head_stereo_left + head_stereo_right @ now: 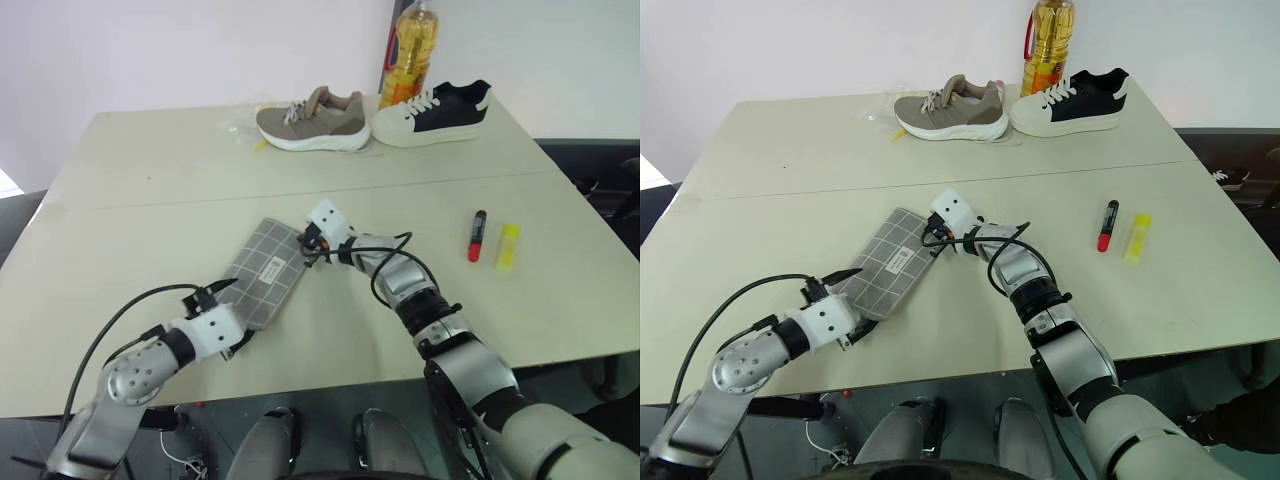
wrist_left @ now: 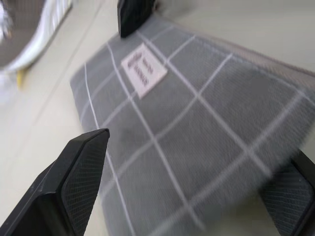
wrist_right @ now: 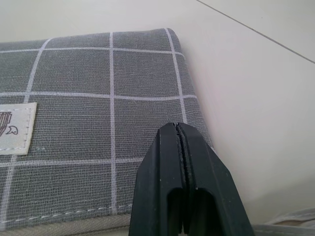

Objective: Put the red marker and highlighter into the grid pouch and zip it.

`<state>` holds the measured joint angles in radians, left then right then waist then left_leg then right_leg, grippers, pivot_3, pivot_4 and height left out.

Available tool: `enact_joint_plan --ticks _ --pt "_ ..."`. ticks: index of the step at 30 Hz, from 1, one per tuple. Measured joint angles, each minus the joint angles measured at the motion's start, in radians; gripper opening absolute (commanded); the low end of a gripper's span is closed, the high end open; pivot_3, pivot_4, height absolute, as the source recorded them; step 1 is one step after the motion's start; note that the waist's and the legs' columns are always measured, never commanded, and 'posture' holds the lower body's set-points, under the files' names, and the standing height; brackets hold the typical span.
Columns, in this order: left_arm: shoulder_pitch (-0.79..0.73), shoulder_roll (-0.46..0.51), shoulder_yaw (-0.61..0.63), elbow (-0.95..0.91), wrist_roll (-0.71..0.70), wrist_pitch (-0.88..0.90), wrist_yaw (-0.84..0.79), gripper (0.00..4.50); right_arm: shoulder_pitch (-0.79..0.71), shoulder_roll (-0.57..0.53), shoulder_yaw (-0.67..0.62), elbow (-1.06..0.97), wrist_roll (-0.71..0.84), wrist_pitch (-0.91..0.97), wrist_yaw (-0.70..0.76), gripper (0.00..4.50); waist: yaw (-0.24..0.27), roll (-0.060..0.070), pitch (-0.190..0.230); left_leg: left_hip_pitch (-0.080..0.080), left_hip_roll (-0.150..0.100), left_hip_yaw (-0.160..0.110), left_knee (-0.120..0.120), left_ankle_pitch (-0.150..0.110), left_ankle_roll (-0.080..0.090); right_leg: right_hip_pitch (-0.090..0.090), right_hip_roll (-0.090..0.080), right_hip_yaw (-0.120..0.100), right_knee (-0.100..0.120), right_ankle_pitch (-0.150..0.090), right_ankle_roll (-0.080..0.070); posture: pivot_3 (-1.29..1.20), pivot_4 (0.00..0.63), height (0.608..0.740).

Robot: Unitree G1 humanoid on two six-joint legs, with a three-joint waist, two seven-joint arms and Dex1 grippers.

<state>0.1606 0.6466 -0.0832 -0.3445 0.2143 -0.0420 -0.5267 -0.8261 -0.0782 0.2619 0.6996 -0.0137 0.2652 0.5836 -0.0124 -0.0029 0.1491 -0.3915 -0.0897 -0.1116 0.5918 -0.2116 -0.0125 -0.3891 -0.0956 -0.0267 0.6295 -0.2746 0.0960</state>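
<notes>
While the left fingers (image 2: pixel 78 187) gape, pressed-together right fingers (image 3: pixel 183 162) hide the grid pouch (image 3: pixel 98 123) edge.

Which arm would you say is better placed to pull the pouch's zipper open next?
Probably the right: its shut claw sits at the grid pouch's far corner edge, while the open left claw straddles the near end, suited to bracing.

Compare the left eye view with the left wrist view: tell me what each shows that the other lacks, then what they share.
Left eye view alone: the black-barrelled, red-capped marker beside the chunky yellow highlighter on the pale table, the black-and-white shoe and the oil bottle.

Left wrist view alone: the ribbed inner pads of the left gripper's black fingers, spread open either side of the pouch's near end.

Both: the flat grey grid-lined fabric pouch with its white label, and the tan shoe.
</notes>
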Motion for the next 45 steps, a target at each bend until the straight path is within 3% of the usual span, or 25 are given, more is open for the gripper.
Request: enact_joint_plan --ticks 3,12,18,21,24,30,36,45 --pt "-0.023 0.000 -0.021 0.030 0.024 -0.055 0.005 4.50 0.000 0.003 0.000 0.000 -0.004 0.003 -0.001 0.03 -0.002 0.000 0.000 0.000 0.000 0.000 0.000 0.000 0.000 0.000 0.000 0.000 0.000 0.000 0.000 0.00 0.150 0.738" --pt "-0.051 0.000 -0.050 0.111 0.036 -0.143 0.000 0.07 0.000 0.005 -0.006 0.000 -0.012 0.006 -0.007 0.00 -0.002 0.000 0.000 0.000 0.000 0.000 0.000 0.000 0.000 0.000 0.000 0.000 0.000 0.000 0.000 0.00 0.150 0.738" --pt "-0.050 -0.011 -0.039 0.112 0.022 -0.141 0.007 0.02 0.000 0.009 -0.033 -0.001 -0.004 -0.001 -0.011 0.00 -0.001 0.001 0.000 0.000 0.000 0.000 0.000 0.000 0.000 -0.001 0.000 0.000 0.000 0.000 0.000 0.00 0.150 0.738" --pt "-0.047 -0.109 -0.004 0.063 -0.095 -0.031 0.012 0.02 0.013 -0.045 -0.061 -0.095 0.011 -0.035 0.007 0.00 0.004 0.001 0.002 -0.002 -0.001 -0.001 0.002 0.000 0.000 -0.001 0.000 0.000 0.000 0.000 0.001 0.00 0.150 0.738" --pt "-0.070 -0.171 0.030 -0.011 -0.201 0.088 0.013 0.00 0.022 -0.148 -0.112 -0.259 0.061 -0.009 0.086 0.79 0.004 0.001 0.001 -0.002 -0.001 -0.001 0.002 0.000 0.000 0.000 0.000 0.000 0.000 0.000 0.001 0.00 0.150 0.738" --pt "-0.109 -0.206 0.036 -0.092 -0.303 0.214 -0.002 0.00 0.092 -0.358 -0.180 -0.471 0.157 0.114 0.250 3.84 -0.001 0.000 0.001 -0.003 0.000 0.000 0.001 0.000 0.000 0.003 0.000 0.000 0.000 0.000 0.001 0.00 0.150 0.738" --pt "-0.141 -0.209 0.008 -0.112 -0.337 0.247 -0.041 0.00 0.119 -0.438 -0.145 -0.508 0.132 0.128 0.305 3.84 0.001 0.000 0.001 -0.003 0.001 0.001 0.001 0.000 0.000 0.003 0.000 0.000 0.000 0.000 0.001 0.00 0.150 0.738" --pt "-0.160 -0.214 -0.022 -0.143 -0.356 0.271 -0.058 0.00 0.137 -0.377 -0.136 -0.468 0.146 0.192 0.254 3.84 0.004 0.000 0.001 -0.005 0.000 0.000 0.002 0.000 0.000 0.002 -0.001 0.000 -0.001 0.000 0.001 0.00 0.150 0.738"
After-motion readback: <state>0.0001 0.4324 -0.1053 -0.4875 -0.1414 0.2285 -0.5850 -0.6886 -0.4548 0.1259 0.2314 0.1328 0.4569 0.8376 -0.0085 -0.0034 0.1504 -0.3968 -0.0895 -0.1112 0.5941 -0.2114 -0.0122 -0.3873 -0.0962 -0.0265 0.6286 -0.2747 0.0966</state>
